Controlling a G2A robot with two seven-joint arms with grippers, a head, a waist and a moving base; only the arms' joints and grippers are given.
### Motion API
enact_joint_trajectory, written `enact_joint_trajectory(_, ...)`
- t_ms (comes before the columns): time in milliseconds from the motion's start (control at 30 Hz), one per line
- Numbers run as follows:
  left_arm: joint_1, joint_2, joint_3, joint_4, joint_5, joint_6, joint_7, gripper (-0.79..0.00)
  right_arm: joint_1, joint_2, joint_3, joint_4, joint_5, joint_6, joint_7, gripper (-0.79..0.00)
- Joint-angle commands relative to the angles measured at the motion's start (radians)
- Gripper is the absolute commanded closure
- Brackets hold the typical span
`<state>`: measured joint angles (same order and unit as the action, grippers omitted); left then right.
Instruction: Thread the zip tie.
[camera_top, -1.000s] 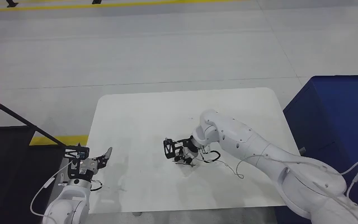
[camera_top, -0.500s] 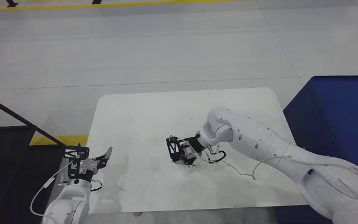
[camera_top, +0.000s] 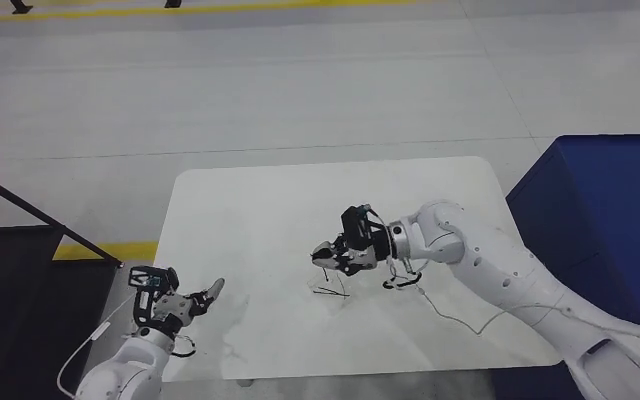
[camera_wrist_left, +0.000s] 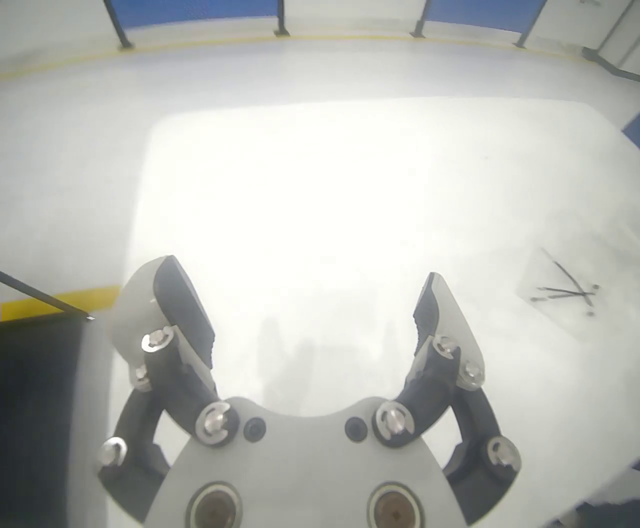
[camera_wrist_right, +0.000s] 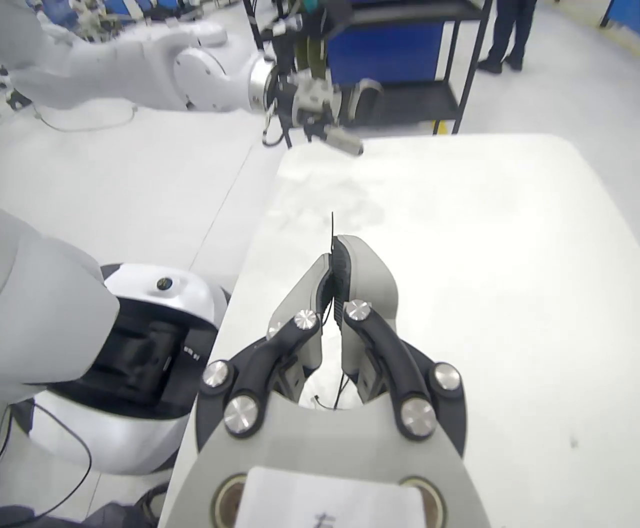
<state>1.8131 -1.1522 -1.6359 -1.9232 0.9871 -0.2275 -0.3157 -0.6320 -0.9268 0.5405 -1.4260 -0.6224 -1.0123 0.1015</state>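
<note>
Over the middle of the white table (camera_top: 250, 210), I saw the thin black zip tie (camera_wrist_right: 332, 227) pinched in the clenched right gripper (camera_wrist_right: 334, 250), its tip poking past the fingertips, above a few loose black ties (camera_wrist_left: 565, 291). Near the table's corner, the left gripper (camera_wrist_left: 300, 290) hung released, holding nothing.

Bright, diffuse light from overhead fills the room. In the top view the white table (camera_top: 260, 210) is lit flatly and evenly. In the left wrist view glare burns the table's middle to blank white, and a milky haze veils the left fingers (camera_wrist_left: 182, 305) and greys the loose zip ties (camera_wrist_left: 565, 290). The right wrist view is clearer: the zip tie (camera_wrist_right: 332, 227) reads dark against the table's sheen. Both wrist views bow straight lines near their edges.
</note>
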Motion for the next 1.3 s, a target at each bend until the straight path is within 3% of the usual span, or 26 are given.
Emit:
enact_joint_trajectory(0, -0.001, 0.004, -0.016, -0.023, -0.149, -0.030, -0.177, -0.785, -0.098, 0.039, 0.070, -0.056, -0.051, 0.000, -0.106, 0.000)
enact_joint_trajectory(267, -0.001, 0.004, -0.016, -0.023, -0.149, -0.030, -0.177, -0.785, -0.114, 0.036, 0.066, -0.071, -0.031, 0.001, -0.121, 0.000)
enact_joint_trajectory(300, 0.012, 0.004, 0.004, -0.014, -0.202, -0.071, -0.223, -0.785, -0.127, 0.034, 0.072, -0.078, -0.016, 0.017, -0.145, 0.000)
enact_joint_trajectory(433, 0.002, 0.012, -0.014, 0.028, -0.772, -0.174, -0.504, -0.785, -0.209, 0.029, 0.119, -0.060, 0.041, 0.041, -0.323, 0.000)
enact_joint_trajectory(500, -0.025, 0.017, -0.029, 0.059, -1.056, -0.135, -0.633, -0.785, -0.248, 0.027, 0.134, -0.052, 0.039, 0.047, -0.377, 0.000)
enact_joint_trajectory(600, -0.074, 0.022, 0.003, 0.135, -1.431, 0.020, -0.867, -0.785, -0.304, 0.017, 0.129, -0.048, 0.085, 0.016, -0.434, 0.000)
enact_joint_trajectory(633, -0.084, 0.023, 0.002, 0.145, -1.455, 0.038, -0.886, -0.785, -0.306, 0.016, 0.129, -0.046, 0.089, 0.016, -0.435, 0.000)
enact_joint_trajectory(900, -0.084, 0.023, 0.002, 0.145, -1.455, 0.038, -0.886, -0.785, -0.322, 0.013, 0.128, -0.057, 0.119, 0.033, -0.426, 0.000)
enact_joint_trajectory(933, -0.086, 0.012, 0.024, 0.128, -1.664, 0.059, -0.870, -0.785, -0.331, 0.011, 0.124, -0.061, 0.144, 0.040, -0.412, 0.000)
enact_joint_trajectory(967, -0.090, 0.010, 0.031, 0.135, -1.744, 0.075, -0.874, -0.785, -0.334, 0.008, 0.122, -0.064, 0.167, 0.047, -0.395, 0.000)
enact_joint_trajectory(1033, -0.116, 0.005, 0.047, 0.157, -1.746, 0.001, -0.851, -0.785, -0.343, 0.002, 0.116, -0.068, 0.225, 0.056, -0.374, 0.000)
enact_joint_trajectory(1267, -0.177, -0.026, 0.218, 0.189, -1.707, -0.290, -0.755, -0.785, -0.345, -0.020, 0.086, -0.059, 0.442, 0.057, -0.248, 0.000)
